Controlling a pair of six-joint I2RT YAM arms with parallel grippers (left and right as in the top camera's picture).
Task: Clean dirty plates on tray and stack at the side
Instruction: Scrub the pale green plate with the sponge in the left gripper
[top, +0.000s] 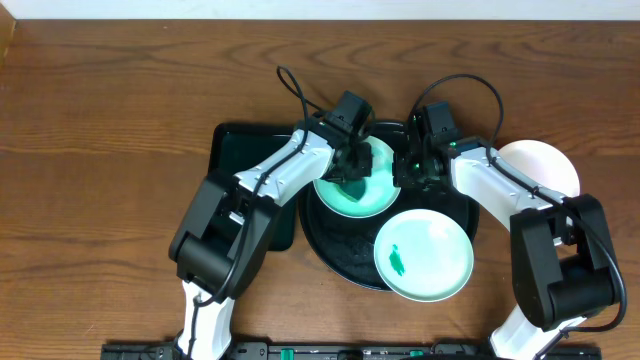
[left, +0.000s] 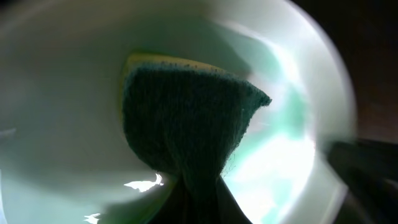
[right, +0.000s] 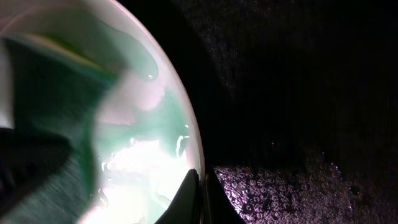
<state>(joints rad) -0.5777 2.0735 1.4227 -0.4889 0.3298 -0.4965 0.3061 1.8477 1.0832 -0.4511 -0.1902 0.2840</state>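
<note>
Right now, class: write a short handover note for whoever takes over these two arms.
Left fingers: shut on a green sponge, pressed into the mint plate on the round tray.
Right fingers: shut on that plate's rim.
Second mint plate: at the tray's front edge, green smear in it, not yet cleaned.
White plate: on the table right of the tray, no smear visible; likely done.
Left to do: finish this plate, stack it at the side, then clean the smeared one.

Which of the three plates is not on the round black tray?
The white plate: it lies on the table at the right. The smeared mint-green plate and the scrubbed mint-green plate rest on the tray.
</note>
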